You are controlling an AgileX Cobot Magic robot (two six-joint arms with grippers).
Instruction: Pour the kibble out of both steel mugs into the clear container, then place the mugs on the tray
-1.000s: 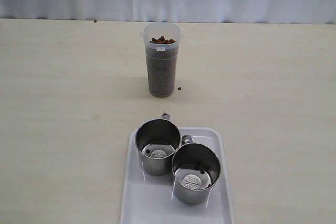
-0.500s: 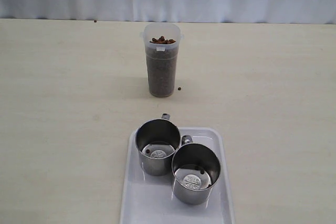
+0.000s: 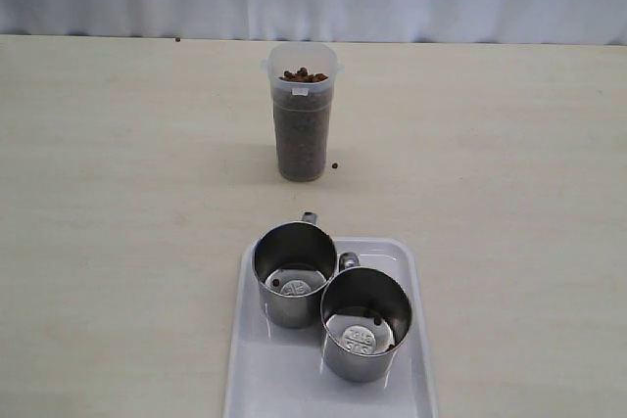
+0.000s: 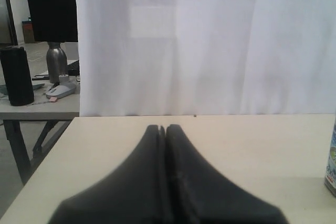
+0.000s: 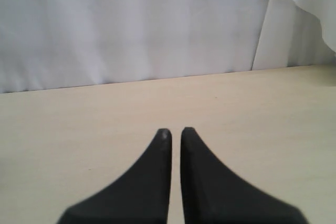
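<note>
The left gripper (image 4: pixel 161 127) had its two black fingers pressed together and held nothing. It looked out over bare table (image 4: pixel 252 145) toward a white curtain. No mug showed in its view.

In the view from outside, no arm could be seen, so I could not tell which arm was nearer. The tray (image 3: pixel 284 379) lay at 6 o'clock from the clear container (image 3: pixel 303 134), well apart from it. Both steel mugs stood upright on the tray, touching or nearly so. The left mug (image 3: pixel 292 242) sat at about 10 o'clock from the right mug (image 3: pixel 364 291). The left mug's handle pointed to about 12 or 1 o'clock, the right mug's to about 11 o'clock. The kibble (image 3: pixel 303 75) filled the container almost to the top. One stray pellet (image 3: pixel 336 165) lay on the table just beside it, at about 4 o'clock.

The right gripper (image 5: pixel 176 130) had its fingers almost together, with only a thin slit between, and it held nothing too.

The job looked done, I think.
</note>
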